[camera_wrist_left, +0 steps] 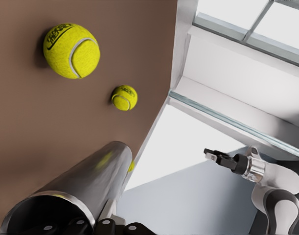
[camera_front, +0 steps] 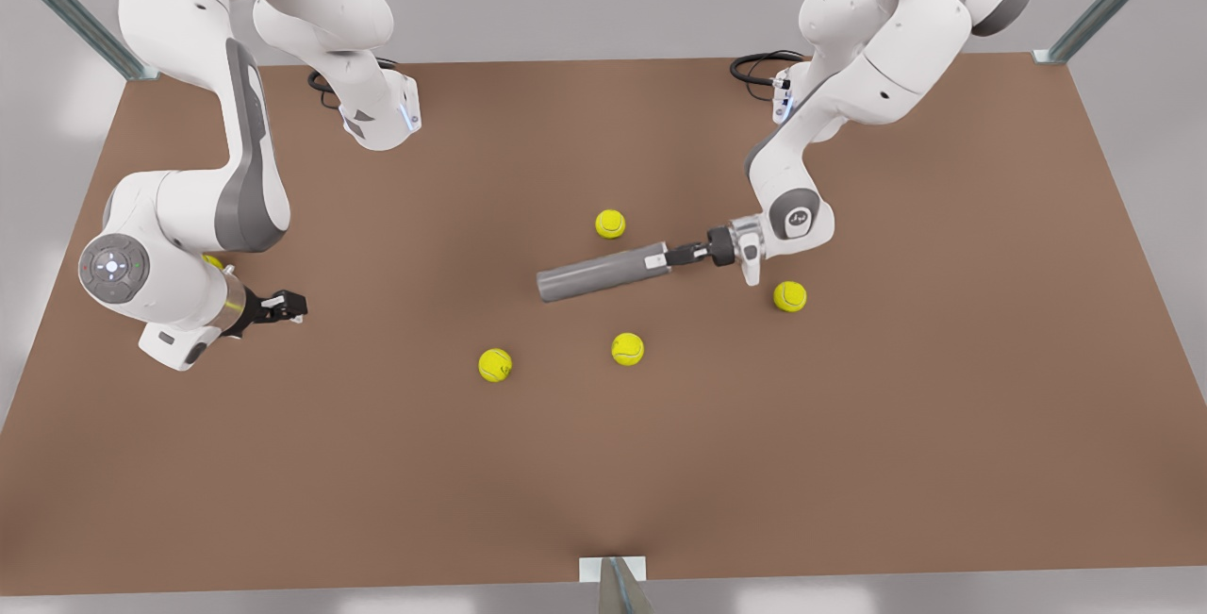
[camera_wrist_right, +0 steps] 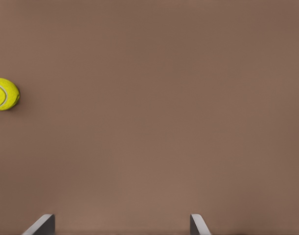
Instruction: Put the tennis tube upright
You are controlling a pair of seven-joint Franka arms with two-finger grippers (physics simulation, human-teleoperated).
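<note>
Risky setup tbh: left end effector (camera_front: pixel 675 256) pinching just the rim of the lying tennis tube (camera_front: pixel 603 273), could slip or swing while tipping up. Right end effector (camera_front: pixel 294 307) parked well apart over the surface (camera_front: pixel 849 463), fingers spread, holding nothing.

tennis tube (camera_front: pixel 594 273) lying on table (camera_front: pixel 849 463) (balls (camera_front: pixel 627 349) around)

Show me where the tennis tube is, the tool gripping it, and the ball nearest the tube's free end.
tennis tube (camera_front: pixel 596 273), front view, middle of its grey body.
left tool (camera_front: pixel 671 256), front view, between its fingertips at the tube's rim.
ball (camera_front: pixel 495 365), front view, centre of the yellow ball.
</note>
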